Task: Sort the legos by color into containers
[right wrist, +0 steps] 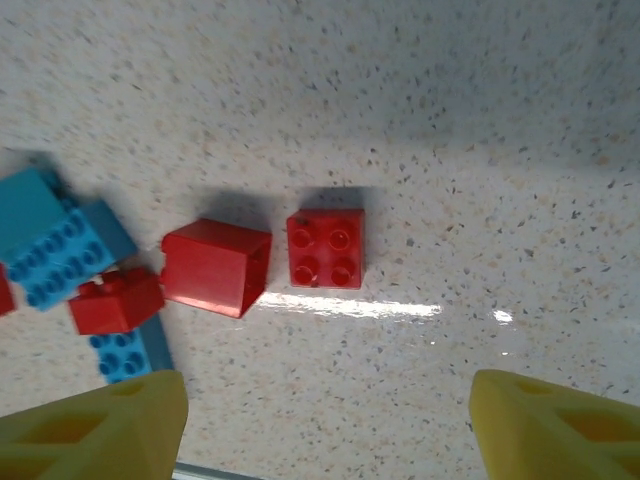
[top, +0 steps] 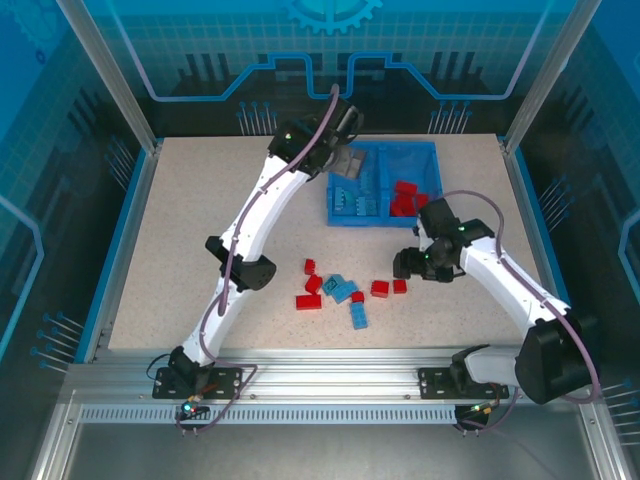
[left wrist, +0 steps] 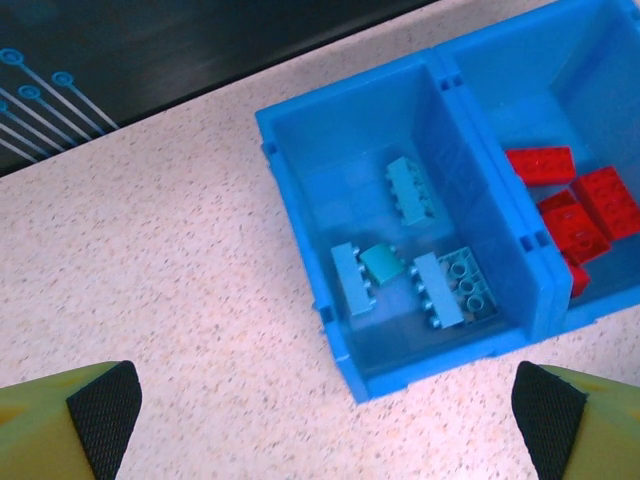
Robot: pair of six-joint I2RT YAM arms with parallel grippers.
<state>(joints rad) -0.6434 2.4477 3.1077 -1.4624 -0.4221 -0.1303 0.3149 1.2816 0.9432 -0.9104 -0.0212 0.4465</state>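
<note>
My left gripper (left wrist: pixel 325 405): jaws wide, empty, over bin's (left wrist: pixel 300 235) left compartment holding blue legos (left wrist: pixel 448 288). My right gripper (right wrist: pixel 325 420): jaws apart, empty, over red lego (right wrist: pixel 325 247) on table (right wrist: pixel 480 150), near of bin.

Left wrist view: lose the bin (left wrist: pixel 300 260) at the right edge, right compartment cut through, outermost red bricks (left wrist: pixel 600 205) clipped with it. Cannot see past the tips of the left gripper (left wrist: pixel 322 430); fingers (left wrist: pixel 95 420) cut by the bottom edge.

Right wrist view: same for the right gripper (right wrist: pixel 325 430), cut at the bottom edge. Clipped by the left edge: a blue brick (right wrist: pixel 30 210) and a red sliver (right wrist: pixel 4 290). Partly buried under a red brick (right wrist: pixel 115 300): a second blue brick (right wrist: pixel 125 350).

Top view: cannot count the light-blue bricks (top: pixel 355 200) in the left compartment; too small, far corner covered by the left gripper. Cannot resolve the right gripper's jaws, dark against the arm.
</note>
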